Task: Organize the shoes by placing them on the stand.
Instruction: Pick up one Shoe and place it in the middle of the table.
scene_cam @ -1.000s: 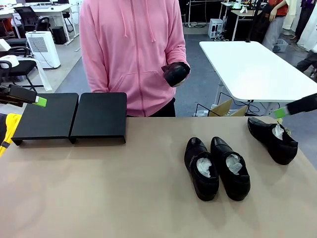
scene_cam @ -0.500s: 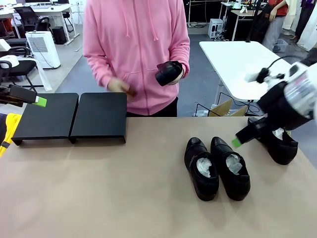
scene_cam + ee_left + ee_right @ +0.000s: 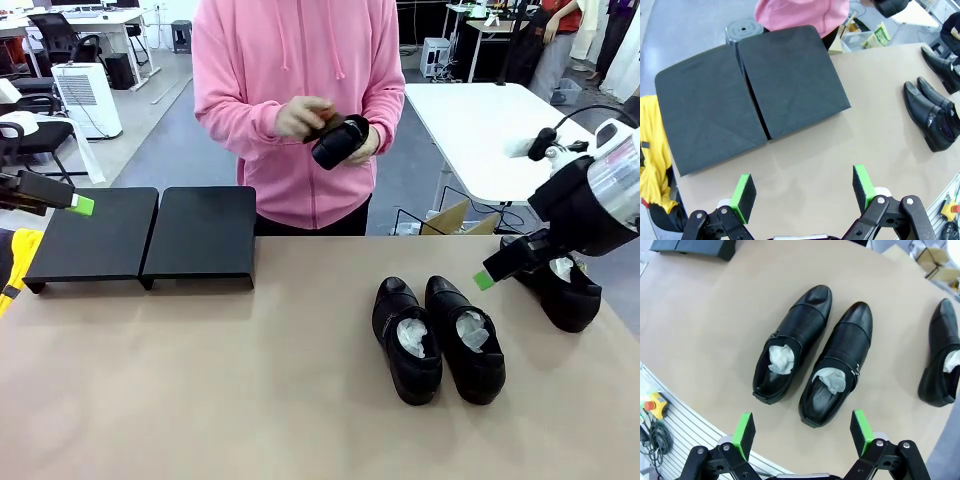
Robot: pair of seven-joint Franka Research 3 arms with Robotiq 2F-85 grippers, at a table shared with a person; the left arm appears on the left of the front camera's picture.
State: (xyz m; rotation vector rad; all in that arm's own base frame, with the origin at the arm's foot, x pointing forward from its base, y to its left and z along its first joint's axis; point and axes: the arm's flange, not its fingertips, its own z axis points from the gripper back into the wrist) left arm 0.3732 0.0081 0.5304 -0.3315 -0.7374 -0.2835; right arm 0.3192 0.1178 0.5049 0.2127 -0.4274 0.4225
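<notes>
Two glossy black shoes (image 3: 407,340) (image 3: 466,340) with white paper inside lie side by side on the tan table, toes away from me. A third shoe (image 3: 570,295) lies at the far right. A person in a pink hoodie holds a fourth shoe (image 3: 340,142) in one hand and a brush in the other above the far edge. The stand (image 3: 200,235) is two black platforms at the back left, both bare. My right gripper (image 3: 486,279) hangs open above the table between the pair and the third shoe; the right wrist view looks down on the pair (image 3: 790,347). My left gripper (image 3: 804,190) is open, near the stand (image 3: 790,80).
A white table (image 3: 500,130) stands behind at the right. Something yellow (image 3: 15,262) hangs at the table's left edge. A red stop button (image 3: 651,405) sits below the table's near edge. The table's front left is bare.
My right arm has swung in from the right edge to hover beside the third shoe. The person has raised the held shoe and brought the other hand to it. My left arm is still.
</notes>
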